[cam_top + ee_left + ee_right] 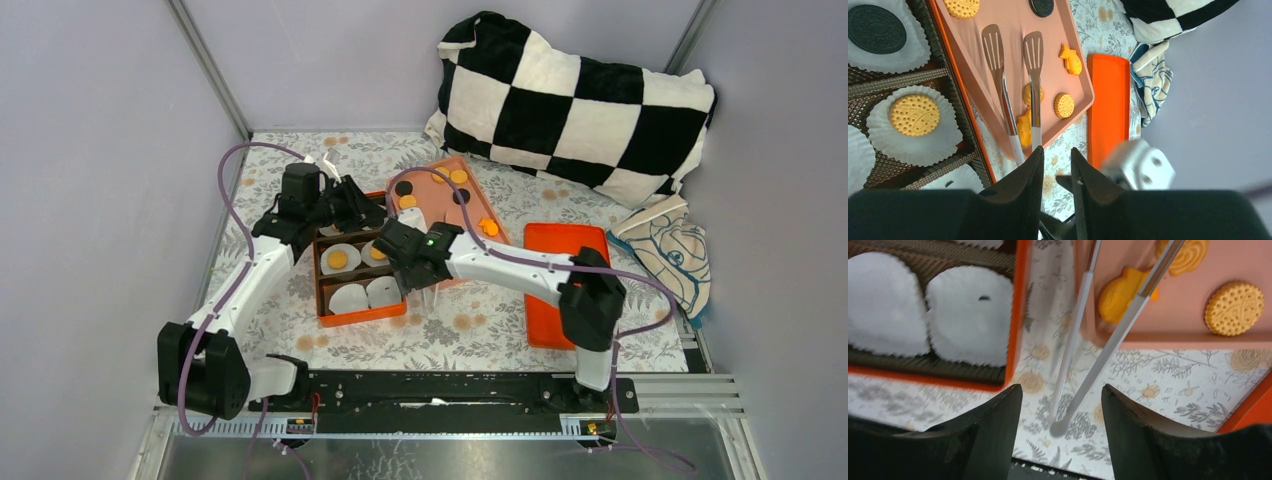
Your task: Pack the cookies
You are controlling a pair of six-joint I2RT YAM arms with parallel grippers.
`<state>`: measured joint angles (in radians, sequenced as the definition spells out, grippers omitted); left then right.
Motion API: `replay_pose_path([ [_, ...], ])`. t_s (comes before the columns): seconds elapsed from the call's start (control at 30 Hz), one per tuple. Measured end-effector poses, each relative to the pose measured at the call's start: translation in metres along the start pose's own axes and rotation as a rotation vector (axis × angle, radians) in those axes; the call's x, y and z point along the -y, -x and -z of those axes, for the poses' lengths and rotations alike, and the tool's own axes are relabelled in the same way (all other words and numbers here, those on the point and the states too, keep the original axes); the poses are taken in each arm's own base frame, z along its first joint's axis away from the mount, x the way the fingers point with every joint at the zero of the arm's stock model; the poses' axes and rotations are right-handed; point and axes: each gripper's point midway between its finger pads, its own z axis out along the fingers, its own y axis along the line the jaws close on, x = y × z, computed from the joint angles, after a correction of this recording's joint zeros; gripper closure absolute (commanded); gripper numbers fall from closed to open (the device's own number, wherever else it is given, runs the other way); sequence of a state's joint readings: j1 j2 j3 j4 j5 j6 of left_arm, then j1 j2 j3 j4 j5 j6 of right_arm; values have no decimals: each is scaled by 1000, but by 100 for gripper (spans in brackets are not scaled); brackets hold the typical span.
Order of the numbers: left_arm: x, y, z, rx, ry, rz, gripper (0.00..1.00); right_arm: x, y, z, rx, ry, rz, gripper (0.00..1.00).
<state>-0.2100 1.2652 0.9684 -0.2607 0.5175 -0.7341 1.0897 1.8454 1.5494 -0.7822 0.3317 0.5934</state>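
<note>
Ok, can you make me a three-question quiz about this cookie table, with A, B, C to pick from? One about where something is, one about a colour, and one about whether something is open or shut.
1. Where do the slotted ends of the tongs lie?
A) in the cookie box
B) on the pink tray
C) on the pillow

2. What colour is the flat lid beside that tray?
A) orange
B) green
C) white

3. How is the right pincer?
A) shut on a cookie
B) shut on a paper cup
C) open

Answers:
1 B, the left wrist view shows both slotted ends lying on the tray.
2 A, it is bright orange all over.
3 C, its fingers stand apart, with nothing between them.
</note>
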Motion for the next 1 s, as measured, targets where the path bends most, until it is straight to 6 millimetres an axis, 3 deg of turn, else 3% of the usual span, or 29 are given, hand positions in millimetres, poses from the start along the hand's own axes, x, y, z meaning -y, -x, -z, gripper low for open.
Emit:
replay_pose_path([
  [0.1, 1, 0, 1, 1, -1, -2, 69, 7, 3, -24, -27, -45, -8, 35],
  [0.23, 0, 0, 1, 1, -1, -4, 69, 32, 2, -50, -75, -111, -40, 35],
  [0.4, 0, 0, 0, 1, -1, -5, 69, 47, 10, -56, -71, -135, -64, 34],
  [1.0, -2, -1, -2, -6, 4, -4, 69, 59, -2, -90, -157, -112, -97, 40],
])
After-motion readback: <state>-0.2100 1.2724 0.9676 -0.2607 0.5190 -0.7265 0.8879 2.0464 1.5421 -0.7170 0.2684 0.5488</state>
